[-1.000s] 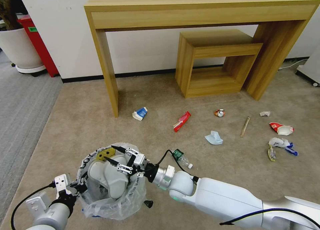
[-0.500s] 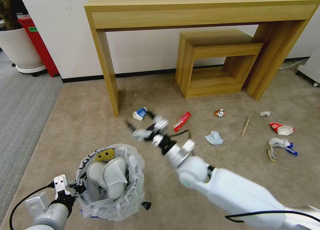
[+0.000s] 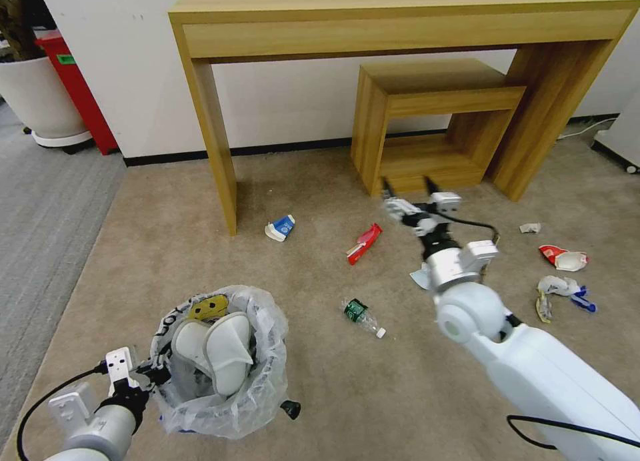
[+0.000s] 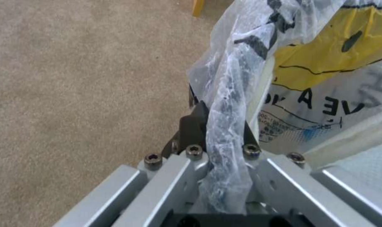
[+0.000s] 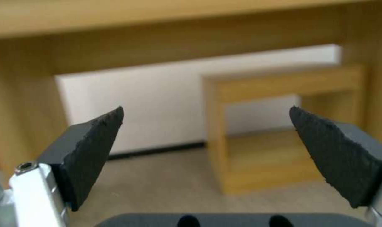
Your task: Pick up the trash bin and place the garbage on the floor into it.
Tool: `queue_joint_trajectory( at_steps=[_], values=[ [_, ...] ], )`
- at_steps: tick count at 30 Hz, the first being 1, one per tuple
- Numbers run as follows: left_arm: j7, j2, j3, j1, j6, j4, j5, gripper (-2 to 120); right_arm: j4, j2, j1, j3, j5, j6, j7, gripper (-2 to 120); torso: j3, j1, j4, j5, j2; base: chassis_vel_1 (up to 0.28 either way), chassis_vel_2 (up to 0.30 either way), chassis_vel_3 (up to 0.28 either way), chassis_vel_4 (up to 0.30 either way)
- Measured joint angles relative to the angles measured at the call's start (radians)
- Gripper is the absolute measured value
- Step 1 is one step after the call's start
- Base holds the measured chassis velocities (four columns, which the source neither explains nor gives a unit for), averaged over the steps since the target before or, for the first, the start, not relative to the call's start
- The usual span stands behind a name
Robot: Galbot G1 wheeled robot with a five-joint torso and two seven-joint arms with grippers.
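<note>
- Head view, near left: the left gripper [image 3: 143, 375] clamps the bagged rim of the trash bin [image 3: 267, 387], which holds two white slippers [image 3: 215, 349]; its fingers [image 4: 191, 129] pinch the crinkly liner.
- Centre: a blue-white carton [image 3: 280, 227], a red wrapper [image 3: 364, 243] and a green-label bottle [image 3: 361, 314] lie apart on the beige floor [image 3: 167, 247].
- Right: the right gripper [image 3: 407, 194] hangs above the carpet before the small wooden table [image 3: 433, 124], fingers [image 5: 90, 148] spread wide, empty.
- Far right: more litter lies scattered.
</note>
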Motion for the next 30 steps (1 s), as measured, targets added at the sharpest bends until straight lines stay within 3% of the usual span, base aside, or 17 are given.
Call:
queue_joint_trajectory(
  at_steps=[8, 30],
  values=[
    [0.000, 0.009, -0.010, -0.004, -0.007, 0.007, 0.006, 1, -0.018, 0.004, -0.071, 0.076, -0.054, -0.069, 0.043, 100, 0.000, 0.000, 0.0002, -0.0002, 0.000, 0.000, 0.000, 0.000, 0.000],
    [0.001, 0.010, -0.006, -0.021, -0.020, 0.035, 0.010, 1, -0.070, 0.051, -0.245, 0.183, -0.170, -0.004, 0.010, 100, 0.000, 0.000, 0.0000, -0.0001, 0.000, 0.000, 0.000, 0.000, 0.000]
  ],
)
